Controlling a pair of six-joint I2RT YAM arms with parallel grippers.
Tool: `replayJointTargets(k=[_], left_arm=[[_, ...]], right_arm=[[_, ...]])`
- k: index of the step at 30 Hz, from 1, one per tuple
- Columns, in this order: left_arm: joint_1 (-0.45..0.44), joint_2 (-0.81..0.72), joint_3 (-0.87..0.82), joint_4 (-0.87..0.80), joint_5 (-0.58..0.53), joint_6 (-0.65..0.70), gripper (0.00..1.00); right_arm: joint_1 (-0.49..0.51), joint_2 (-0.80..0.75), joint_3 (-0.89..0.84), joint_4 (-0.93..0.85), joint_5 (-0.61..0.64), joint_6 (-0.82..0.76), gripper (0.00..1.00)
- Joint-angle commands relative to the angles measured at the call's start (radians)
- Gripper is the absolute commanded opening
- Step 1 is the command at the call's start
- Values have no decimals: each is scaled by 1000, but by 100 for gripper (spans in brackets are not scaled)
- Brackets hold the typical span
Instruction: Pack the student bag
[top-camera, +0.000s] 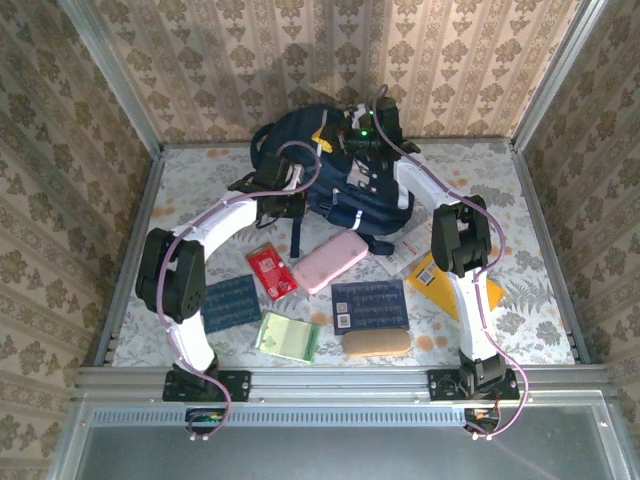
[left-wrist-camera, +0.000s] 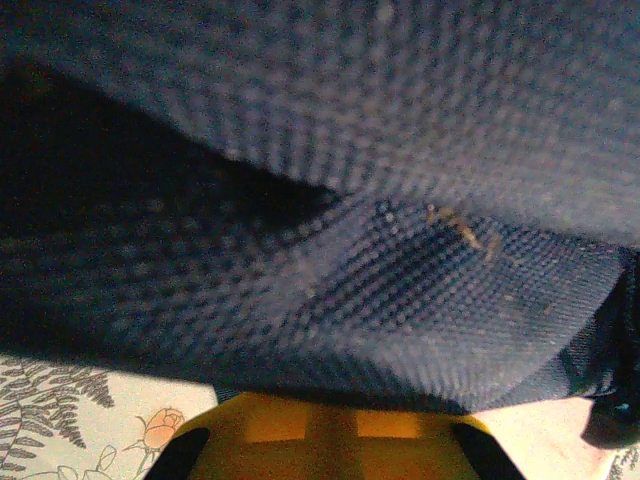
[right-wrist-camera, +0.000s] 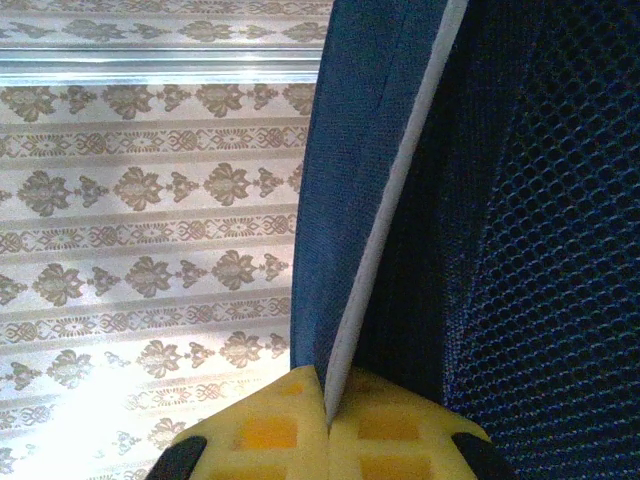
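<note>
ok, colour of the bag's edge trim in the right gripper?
White trim on navy student bag; clearest in right wrist view.

Damask walls (top-camera: 450, 60), floral tbl top (top-camera: 545, 300), alu frame (top-camera: 340, 378)

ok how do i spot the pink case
Find the big navy backpack at the back of the table. Just in front of it a pink oblong case lies slantwise, between a red packet and a navy printed booklet. It is the only pink thing there.
</note>
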Motion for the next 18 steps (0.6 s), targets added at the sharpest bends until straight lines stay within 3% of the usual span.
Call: replayJointTargets(k=[1, 18], left_arm=[[16, -65, -28, 45, 15, 24, 0], [104, -112, -71, 51, 19, 34, 0]], right_arm=[[13, -88, 7, 42, -75, -31, 0], [9, -124, 5, -8, -78, -88, 0]])
